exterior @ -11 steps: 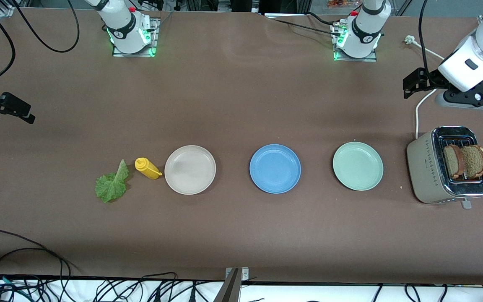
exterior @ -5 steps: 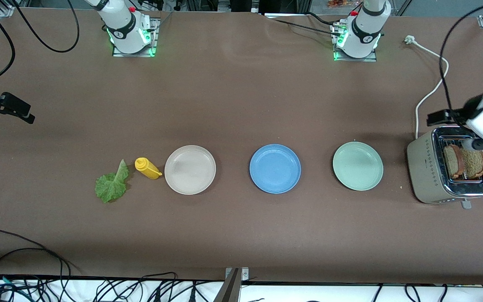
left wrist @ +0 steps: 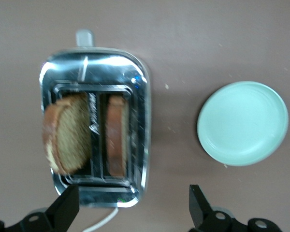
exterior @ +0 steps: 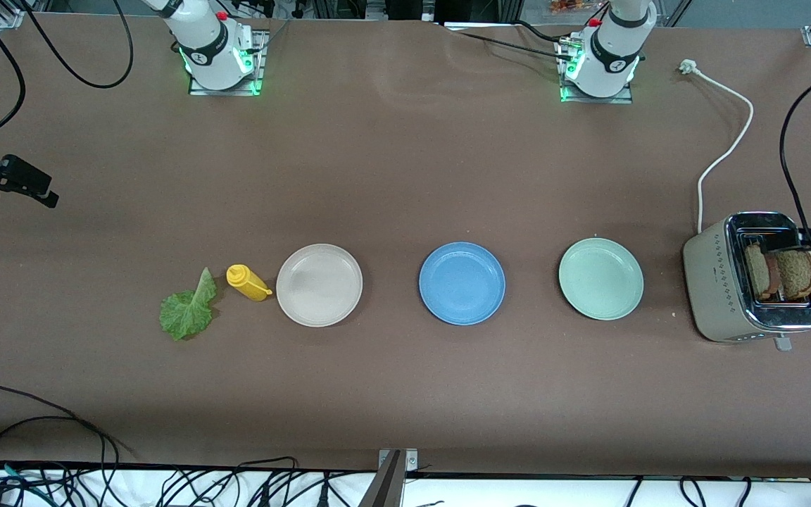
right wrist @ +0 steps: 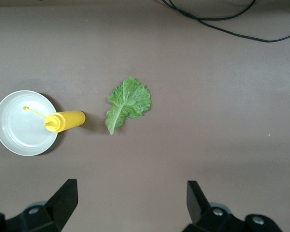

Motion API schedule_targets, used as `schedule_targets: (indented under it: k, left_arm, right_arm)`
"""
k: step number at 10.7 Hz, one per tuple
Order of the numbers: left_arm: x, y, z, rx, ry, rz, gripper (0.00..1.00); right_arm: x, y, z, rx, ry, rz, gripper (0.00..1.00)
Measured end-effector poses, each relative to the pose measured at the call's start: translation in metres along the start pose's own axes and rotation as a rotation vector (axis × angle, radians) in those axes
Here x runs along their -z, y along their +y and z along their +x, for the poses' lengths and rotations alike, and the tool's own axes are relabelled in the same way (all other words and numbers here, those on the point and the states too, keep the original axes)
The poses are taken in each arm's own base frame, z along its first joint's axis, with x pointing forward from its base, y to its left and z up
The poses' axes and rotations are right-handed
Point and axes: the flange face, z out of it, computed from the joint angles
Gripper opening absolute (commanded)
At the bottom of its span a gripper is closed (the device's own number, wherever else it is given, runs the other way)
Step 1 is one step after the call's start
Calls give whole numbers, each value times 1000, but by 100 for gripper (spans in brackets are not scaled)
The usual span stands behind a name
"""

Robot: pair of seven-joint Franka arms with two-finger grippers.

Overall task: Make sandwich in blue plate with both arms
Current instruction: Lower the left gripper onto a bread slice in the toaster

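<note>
Left end effector (left wrist: 131, 210), wide open and empty, hovers over 2 bread slices (left wrist: 67, 134) in toaster (left wrist: 140, 145).

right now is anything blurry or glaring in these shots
Left wrist view: motion blur smears the toaster and its bread slices, with glare on the chrome top. Right wrist view: sharp and evenly lit; the lettuce leaf is crisp. Front view: soft shadows beside the plates, blue plate included.
</note>
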Motion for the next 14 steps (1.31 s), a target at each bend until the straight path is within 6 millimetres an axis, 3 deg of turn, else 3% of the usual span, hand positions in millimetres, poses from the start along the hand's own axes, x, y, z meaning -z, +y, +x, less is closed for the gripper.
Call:
schedule_targets:
  k: [2, 5, 6, 7, 8, 9, 14]
  left_arm:
    - [-33, -23, 15, -16, 2, -9, 100]
    - [-83, -31, 25, -24, -42, 8, 100]
    - [-88, -29, 25, -30, -53, 15, 82]
    - [-91, -27, 24, -35, -59, 16, 42]
    - [-93, -26, 24, -38, -63, 18, 16]
    - [-94, -27, 24, -42, -67, 31, 0]
    - [-101, -30, 23, -51, -83, 42, 0]
  right_arm:
    - [0, 0, 0, 0, 0, 0, 100]
    - [0, 0, 0, 0, 0, 0, 100]
    - [0, 0, 0, 0, 0, 0, 100]
    - [0, 0, 0, 0, 0, 0, 100]
    - [0, 0, 0, 0, 0, 0, 100]
    - [0, 0, 0, 1, 0, 0, 100]
    - [0, 0, 0, 1, 0, 0, 100]
